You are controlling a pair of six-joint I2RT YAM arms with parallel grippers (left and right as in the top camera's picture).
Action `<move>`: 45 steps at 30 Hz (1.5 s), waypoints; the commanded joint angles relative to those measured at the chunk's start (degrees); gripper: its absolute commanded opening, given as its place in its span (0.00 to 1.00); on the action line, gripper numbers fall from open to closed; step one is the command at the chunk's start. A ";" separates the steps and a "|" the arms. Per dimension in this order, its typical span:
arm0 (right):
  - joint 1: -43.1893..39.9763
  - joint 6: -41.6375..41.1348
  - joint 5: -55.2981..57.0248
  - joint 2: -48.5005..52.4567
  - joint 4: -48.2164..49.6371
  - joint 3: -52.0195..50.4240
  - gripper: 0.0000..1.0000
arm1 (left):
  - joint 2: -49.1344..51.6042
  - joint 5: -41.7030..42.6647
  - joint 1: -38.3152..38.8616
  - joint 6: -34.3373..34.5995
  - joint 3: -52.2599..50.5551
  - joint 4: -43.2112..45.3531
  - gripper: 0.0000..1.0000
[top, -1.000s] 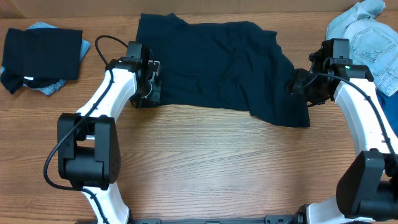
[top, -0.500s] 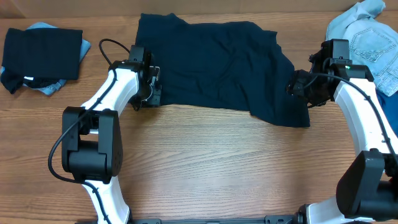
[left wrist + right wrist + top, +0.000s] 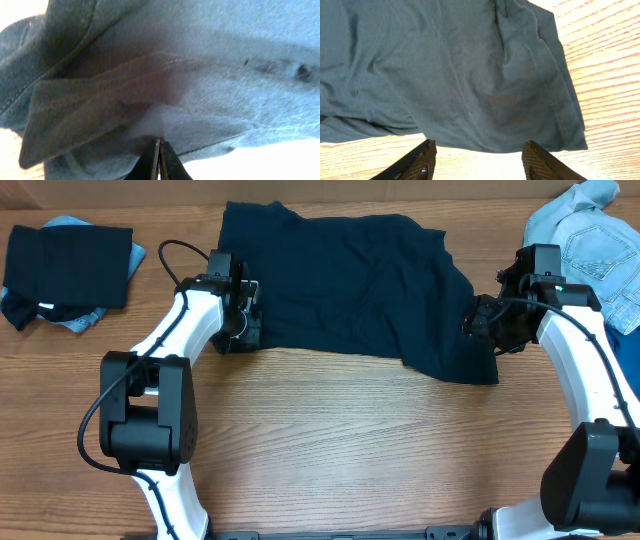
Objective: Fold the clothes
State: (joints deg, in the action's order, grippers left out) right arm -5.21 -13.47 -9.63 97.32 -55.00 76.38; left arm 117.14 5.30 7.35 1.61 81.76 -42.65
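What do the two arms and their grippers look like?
Both arms have white tubular links, left arm and right arm, with bulky black joint housings. Thin black cables loop along them. A small green light glows on the right wrist. The left gripper and right gripper have black, tapered fingers.

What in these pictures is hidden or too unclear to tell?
Overhead: pale denim garment, cut off by the right edge.
Overhead: mid-blue cloth, mostly hidden under the folded black garment.
Left wrist: whether the shut left gripper actually pinches the large dark navy shirt; view too close, blurred.
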 commanded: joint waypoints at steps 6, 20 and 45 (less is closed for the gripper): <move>-0.13 -0.07 0.61 0.11 -0.07 -0.31 0.60 | -0.02 -3.34 -0.31 0.46 0.04 0.04 0.11; -0.13 -0.07 0.57 0.11 -2.60 -0.31 0.64 | -0.02 -5.27 -0.31 -3.34 -1.97 -8.00 0.08; -0.13 -0.04 0.63 0.11 -2.12 -0.31 0.64 | -0.09 3.04 -0.68 2.29 1.33 2.99 0.19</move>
State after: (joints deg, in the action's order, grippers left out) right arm -5.21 -13.45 -9.61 97.32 -57.45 76.38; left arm 113.03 6.72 6.96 3.05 82.85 -39.20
